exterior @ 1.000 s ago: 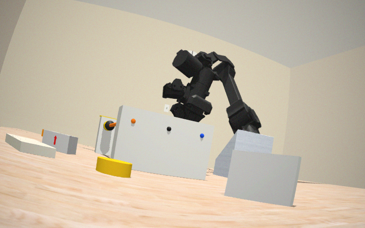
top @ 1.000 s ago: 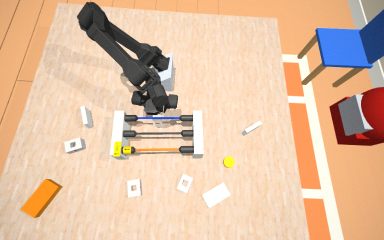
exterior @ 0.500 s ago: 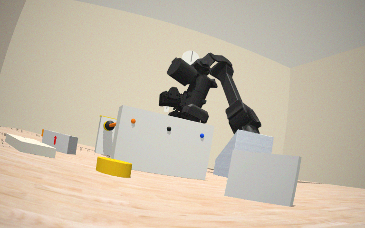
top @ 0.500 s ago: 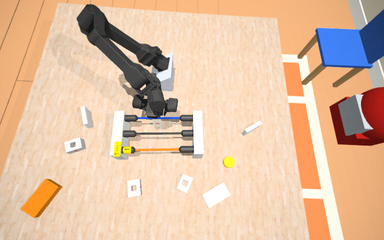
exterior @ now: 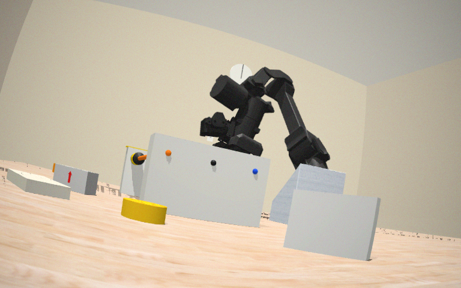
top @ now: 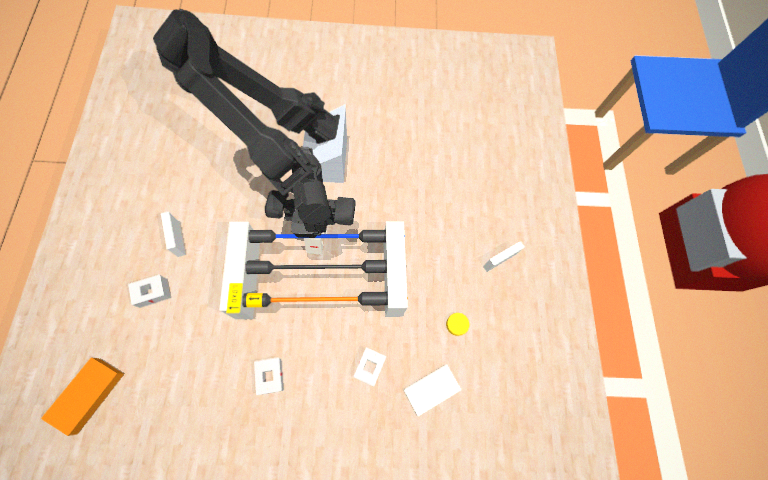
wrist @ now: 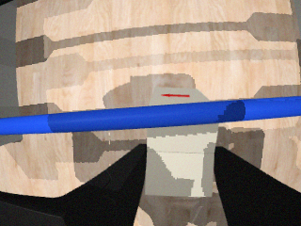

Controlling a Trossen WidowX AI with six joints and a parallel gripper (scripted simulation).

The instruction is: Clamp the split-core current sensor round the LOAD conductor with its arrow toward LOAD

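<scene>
The white current sensor (top: 313, 253) (wrist: 179, 171) stands on the table, partly beneath the blue conductor. Its red arrow points left in the wrist view, away from the LOAD end. Its jaws are mostly hidden. My gripper (wrist: 180, 153) is shut on the sensor, a finger against each side. In the top view its fingertips are hidden under the wrist; in the exterior view the rack hides them. The orange conductor (top: 314, 299) (exterior: 142, 157) is farthest from the arm base and has a yellow arrow sleeve beside the yellow LOAD marker (top: 233, 298) on the left post.
The blue conductor (top: 339, 236) (wrist: 141, 116) crosses above the sensor; the black conductor (top: 317, 266) lies between blue and orange. White posts (top: 396, 266) (exterior: 207, 183) hold them. White blocks (top: 267, 375) (top: 432, 390), a yellow disc (top: 458, 323) (exterior: 144, 211) and an orange block (top: 82, 396) lie around.
</scene>
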